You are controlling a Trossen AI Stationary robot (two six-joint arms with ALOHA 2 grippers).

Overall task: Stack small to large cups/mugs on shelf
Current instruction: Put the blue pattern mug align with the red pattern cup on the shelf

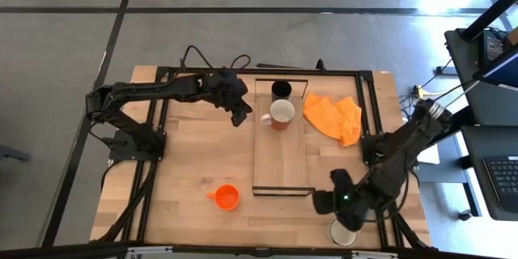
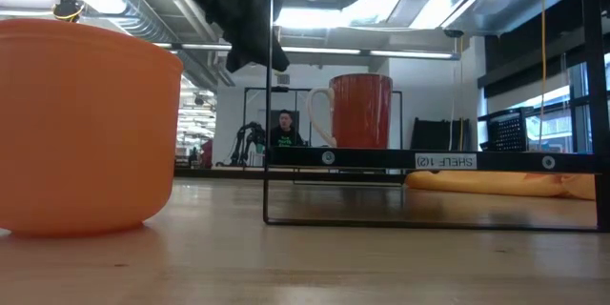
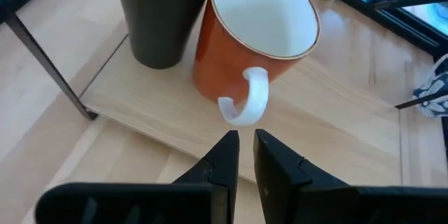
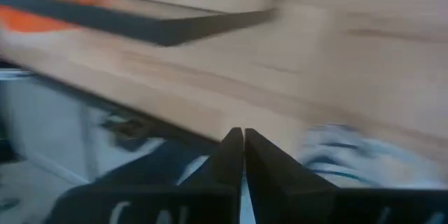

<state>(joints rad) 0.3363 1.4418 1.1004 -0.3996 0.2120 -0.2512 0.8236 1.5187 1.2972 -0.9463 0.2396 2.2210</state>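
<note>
Orange fills the near left of the low view: the small orange cup (image 2: 86, 124) stands on the bare worktop (image 1: 194, 170), and from above it sits alone near the front edge, left of the shelf (image 1: 283, 166), its little handle pointing left. A white mug (image 1: 343, 233) stands at the front right edge, seen best in the high view, with the right pincer (image 1: 336, 202) just beside it, near the shelf's front right corner. The right wrist view shows that pincer's fingers (image 4: 231, 155) pressed together on nothing, over the worktop.

Farther back, on the rear part of the shelf, stands a mug that is orange outside and white inside (image 3: 245, 38), with a white handle. The low view shows only its side; the left wrist view shows the white interior. The black tumbler (image 1: 281, 89) stands just behind it, very close. The left pincer (image 3: 242, 155) hangs beside the mug's handle, its fingers nearly together with a narrow gap, pinching nothing. An orange cloth (image 1: 333, 116) lies right of the shelf. A person (image 2: 283, 129) shows far off in the room.
</note>
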